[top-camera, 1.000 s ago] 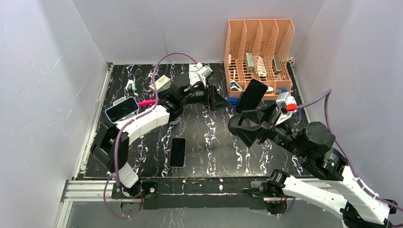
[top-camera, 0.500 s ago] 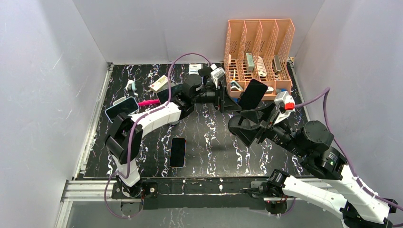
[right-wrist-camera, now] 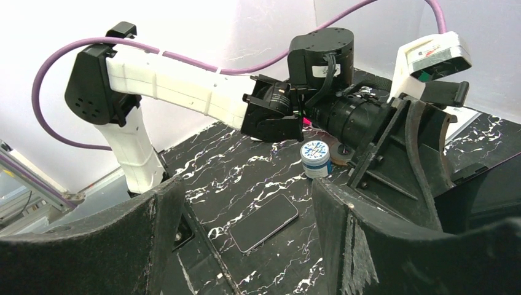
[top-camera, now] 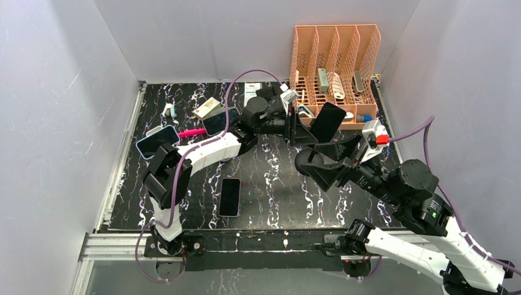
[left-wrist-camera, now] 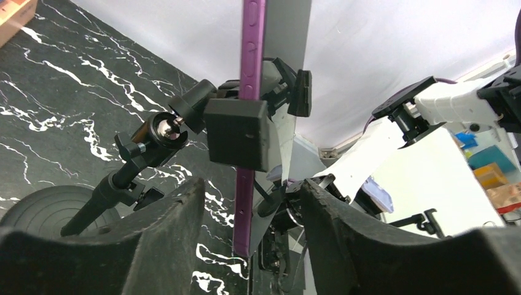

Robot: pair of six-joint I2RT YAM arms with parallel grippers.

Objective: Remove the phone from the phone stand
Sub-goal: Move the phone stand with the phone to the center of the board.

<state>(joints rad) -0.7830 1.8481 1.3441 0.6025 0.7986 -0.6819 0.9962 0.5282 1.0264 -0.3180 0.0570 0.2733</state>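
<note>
The phone [top-camera: 327, 121], dark with a purple edge, is clamped tilted in a black stand whose round base [top-camera: 305, 163] sits at mid-table. In the left wrist view the phone [left-wrist-camera: 250, 80] shows edge-on, held by the stand's square clamp [left-wrist-camera: 236, 134]. My left gripper [left-wrist-camera: 250, 190] is open, with a finger on either side of the phone's lower end and not touching it. It reaches in from the left in the top view [top-camera: 307, 132]. My right gripper [top-camera: 329, 165] is open and empty beside the stand's base, and its wrist view [right-wrist-camera: 246, 190] shows the table, the flat black phone and my left arm between the fingers.
An orange file organiser [top-camera: 335, 67] stands just behind the phone. A black phone [top-camera: 229, 196] lies flat near the front. A light-blue phone [top-camera: 158, 141], a pink pen [top-camera: 190, 132] and small boxes [top-camera: 207, 107] lie at left. A blue-white jar [right-wrist-camera: 316, 158] sits under the left wrist.
My left arm has moved a little further right, and its open fingers now straddle the phone's lower end. My right arm has shifted only slightly.
</note>
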